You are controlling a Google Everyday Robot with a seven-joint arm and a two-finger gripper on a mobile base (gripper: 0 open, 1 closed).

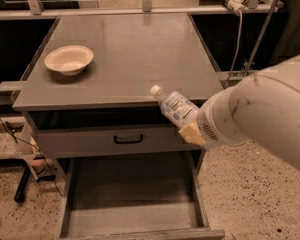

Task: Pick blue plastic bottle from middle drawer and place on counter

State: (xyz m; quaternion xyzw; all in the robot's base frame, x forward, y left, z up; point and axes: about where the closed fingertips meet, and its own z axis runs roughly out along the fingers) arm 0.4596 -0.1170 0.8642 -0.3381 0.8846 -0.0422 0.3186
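Counter (140,54), bowl (69,60) far left; end effector (188,127) (tight around blue plastic bottle (172,104)) at front edge.

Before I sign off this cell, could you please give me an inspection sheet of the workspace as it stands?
Surface: counter, grey and flat.
Job's things: blue plastic bottle tilted, cap up-left, held in the air at the counter's front edge; middle drawer pulled open, nothing seen inside.
Clutter: bowl on the counter's back left.
Grippers: gripper at the cabinet's front right, shut on the bottle's lower end.
Cables: white cable hanging behind the counter's right rear corner.
Surroundings: speckled floor; drawer front with black handle, closed.
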